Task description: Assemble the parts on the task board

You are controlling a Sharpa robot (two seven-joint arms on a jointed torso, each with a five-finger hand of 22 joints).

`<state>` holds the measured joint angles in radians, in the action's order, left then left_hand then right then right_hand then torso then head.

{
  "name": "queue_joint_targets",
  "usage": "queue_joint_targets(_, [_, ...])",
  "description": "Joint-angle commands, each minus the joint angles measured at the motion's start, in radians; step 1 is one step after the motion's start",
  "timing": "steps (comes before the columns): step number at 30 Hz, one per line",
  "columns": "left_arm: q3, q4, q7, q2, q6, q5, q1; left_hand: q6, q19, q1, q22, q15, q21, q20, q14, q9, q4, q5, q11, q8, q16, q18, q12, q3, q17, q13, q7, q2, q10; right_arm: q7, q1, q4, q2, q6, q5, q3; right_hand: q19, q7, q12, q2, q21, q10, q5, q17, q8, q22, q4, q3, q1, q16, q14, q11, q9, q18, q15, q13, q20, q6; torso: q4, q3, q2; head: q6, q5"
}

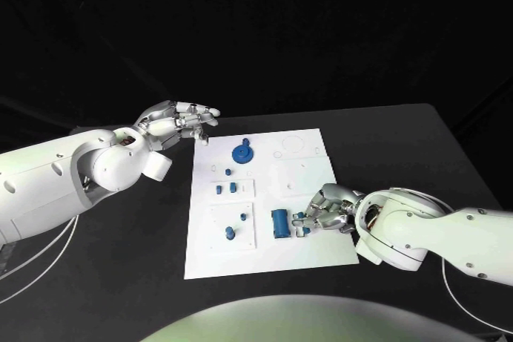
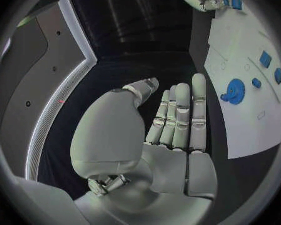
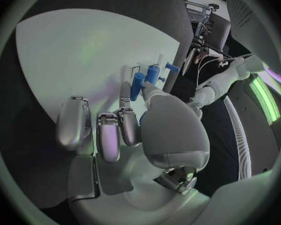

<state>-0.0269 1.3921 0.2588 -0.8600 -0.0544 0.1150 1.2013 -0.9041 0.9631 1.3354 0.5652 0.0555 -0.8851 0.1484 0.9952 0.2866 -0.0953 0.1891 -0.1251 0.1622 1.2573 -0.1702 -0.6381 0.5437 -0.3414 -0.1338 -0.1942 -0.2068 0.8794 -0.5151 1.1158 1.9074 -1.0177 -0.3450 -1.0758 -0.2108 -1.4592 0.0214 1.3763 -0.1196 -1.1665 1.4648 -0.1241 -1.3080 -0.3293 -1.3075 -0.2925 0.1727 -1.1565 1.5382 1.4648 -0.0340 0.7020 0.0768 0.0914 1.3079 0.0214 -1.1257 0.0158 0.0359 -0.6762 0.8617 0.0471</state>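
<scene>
At lower centre of the white task board (image 1: 310,259), the right hand (image 1: 327,214) pinches a small blue cylindrical part (image 1: 281,223); it should stay square while seating. The left hand (image 1: 179,121) hovers released, upper left.

The right silver hand (image 1: 329,214) partly covers a small blue part beside the blue ribbed cylinder part (image 1: 281,223) on the white task board (image 1: 267,260), so can't tell if it's actually gripping it.

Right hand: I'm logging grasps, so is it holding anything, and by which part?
The right hand touches the small blue cylindrical part at its side; whether it grips it cannot be told. The left hand holds nothing.
</scene>
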Motion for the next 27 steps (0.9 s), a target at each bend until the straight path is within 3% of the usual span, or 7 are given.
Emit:
queue_joint_targets(1, [0.001,0.003,0.005,0.0,-0.016,-0.005,0.0,0.004,0.001,-0.004,-0.001,0.001,0.004,0.002,-0.003,0.002,-0.006,-0.004,-0.001,-0.004,-0.005,-0.014,-0.005,-0.001,0.001,0.001,0.002,0.006,-0.007,-0.01,-0.001,-0.002,0.006,0.024,-0.008,0.0,-0.003,0.009,0.004,0.0,-0.005,0.054,0.007,-0.17,-0.006,-0.152,0.001,-0.006,0.007,0.001,0.089,-0.007,0.0,-0.003,0.006,0.146,-0.007,0.0,-0.0002,-0.0007,0.0,0.003,-0.002])
queue_joint_targets(20, [0.001,0.007,0.004,-0.005,-0.014,-0.005,0.0,0.004,0.001,-0.004,-0.001,0.001,0.004,0.002,-0.003,0.002,-0.006,-0.004,-0.001,-0.004,-0.005,-0.014,-0.005,-0.001,0.001,0.001,0.002,0.006,-0.007,-0.007,-0.003,-0.013,0.025,0.047,-0.009,0.0,-0.002,0.008,0.003,-0.003,-0.003,0.054,0.006,-0.17,-0.008,-0.152,0.004,-0.008,0.003,0.001,0.089,-0.008,0.002,-0.003,0.007,0.145,-0.007,0.0,0.0003,-0.0004,0.001,0.005,-0.008])
queue_joint_targets(27, [0.001,0.007,0.004,-0.006,-0.013,-0.005,0.0,0.004,0.001,-0.004,-0.001,0.001,0.004,0.002,-0.003,0.002,-0.006,-0.004,-0.001,-0.004,-0.005,-0.014,-0.005,-0.001,0.001,0.001,0.002,0.006,-0.007,-0.006,-0.003,-0.016,0.027,0.049,-0.01,0.0,-0.002,0.008,0.002,-0.016,0.001,0.053,0.007,-0.168,-0.012,-0.152,0.0,-0.032,0.022,0.0,0.088,-0.008,0.005,-0.002,0.007,0.145,-0.008,0.002,0.0002,0.0004,0.0,0.004,-0.008])
